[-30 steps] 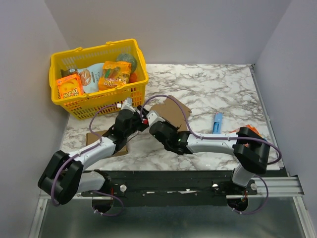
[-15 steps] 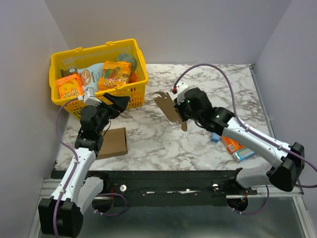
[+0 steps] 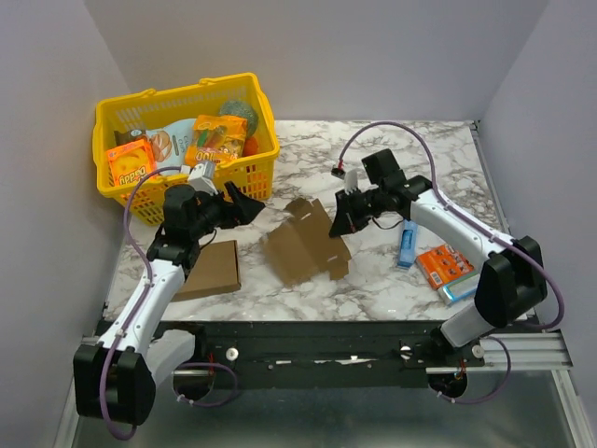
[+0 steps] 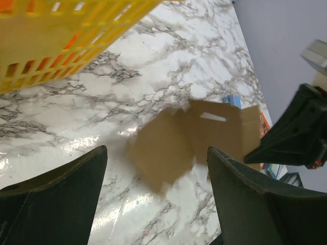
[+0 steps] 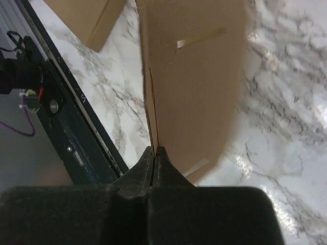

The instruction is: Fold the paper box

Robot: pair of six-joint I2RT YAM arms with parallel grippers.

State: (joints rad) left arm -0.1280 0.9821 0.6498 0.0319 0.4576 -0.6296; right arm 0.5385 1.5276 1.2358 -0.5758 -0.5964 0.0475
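Observation:
The paper box (image 3: 303,245) is a flat brown cardboard piece with creases, a slot and notched tabs, held tilted above the marble table near the middle. My right gripper (image 3: 341,222) is shut on its right edge; in the right wrist view the jaws (image 5: 155,149) pinch a thin double edge of the paper box (image 5: 196,76). My left gripper (image 3: 250,207) is open and empty, a little left of the box and above the table. The left wrist view shows the paper box (image 4: 189,140) ahead between its open fingers (image 4: 66,189), with the right gripper (image 4: 294,138) at the box's far side.
A yellow basket (image 3: 252,173) full of snack packs stands at the back left. A plain brown cardboard rectangle (image 3: 207,269) lies at the front left. A blue packet (image 3: 408,241) and an orange box (image 3: 444,265) lie to the right. Grey walls enclose the table.
My right arm lifted the paper box toward the back, then held it above the table's middle. My left arm drew back toward the basket, then swung its open gripper toward the box.

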